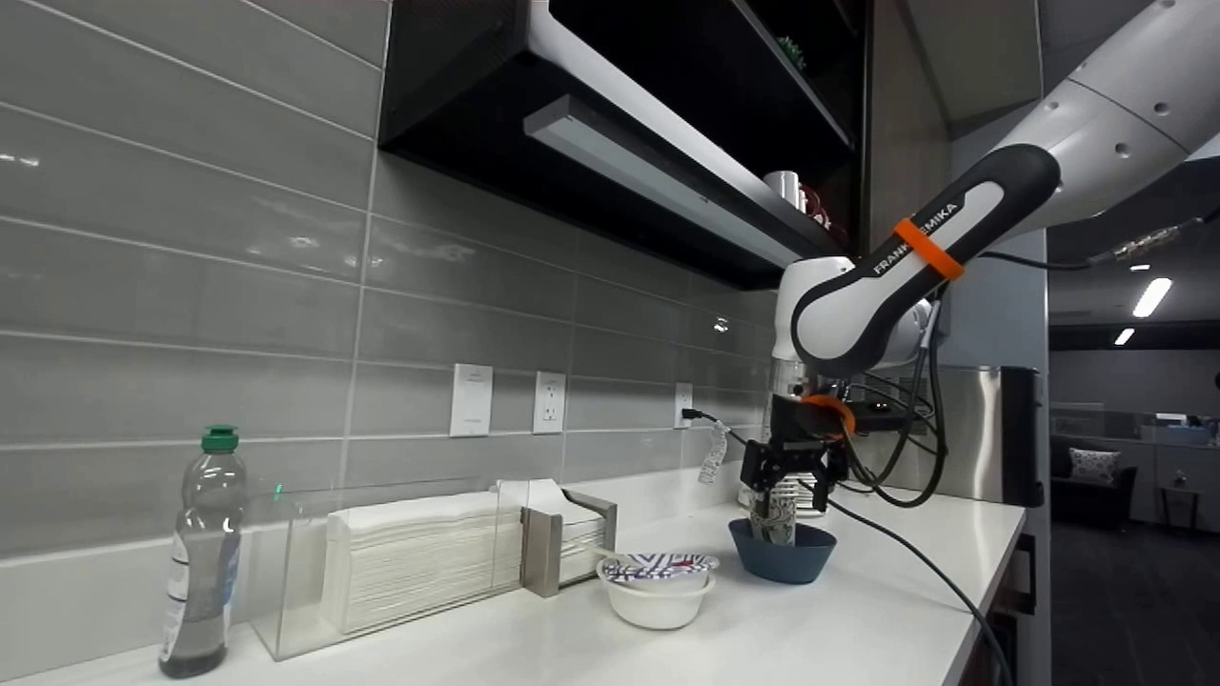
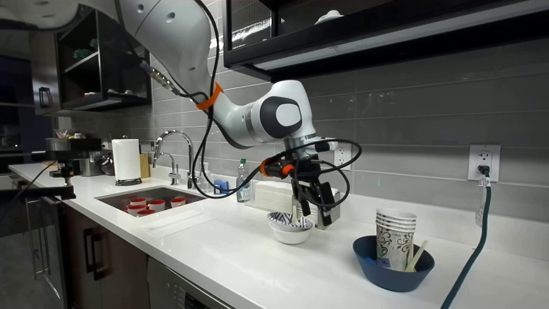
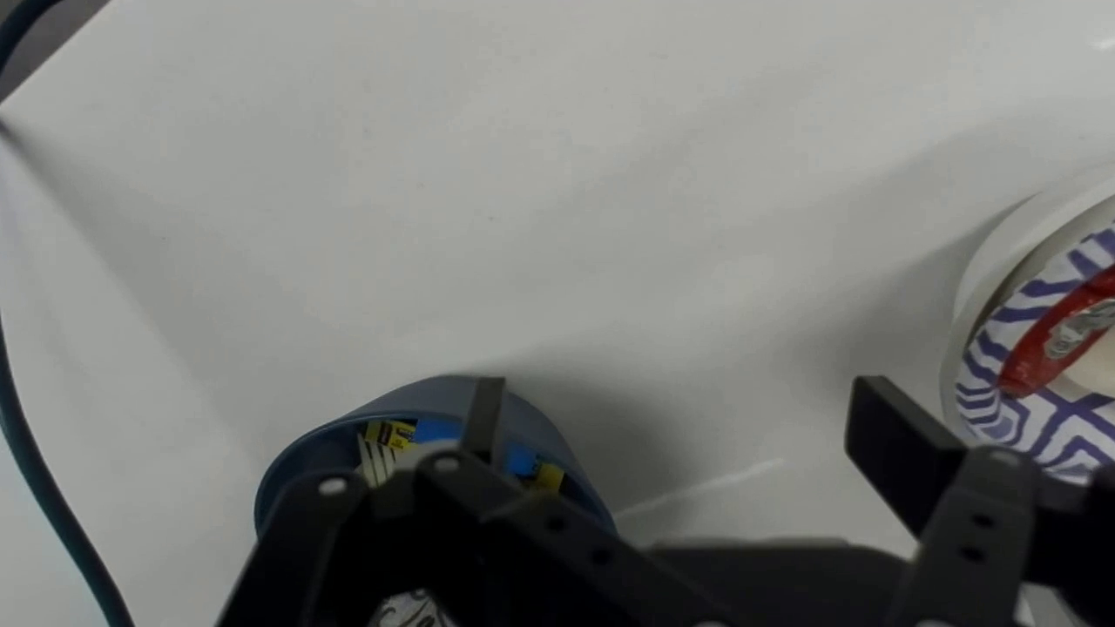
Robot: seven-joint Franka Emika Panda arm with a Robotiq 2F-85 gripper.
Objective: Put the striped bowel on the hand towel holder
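Grey tiles (image 1: 172, 295) back a white counter (image 2: 257, 257). The end effector (image 3: 684, 427) hangs with jaws spread — nearby, the striped bowl (image 3: 1045, 427), its inside zigzagged purple on white around a red item (image 3: 1028, 366), rests in a white bowl (image 1: 658, 608) just beside the hand towel holder (image 1: 541, 554).

"FRANK… EMIKA" on robot arm (image 1: 991, 211)

In an exterior view, five mugs (image 2: 157, 206) show at eight o'clock, one paper roll (image 2: 126, 159) at nine, one striped bowl (image 2: 281, 218) at six, one blue bowl (image 2: 389, 279) past four.
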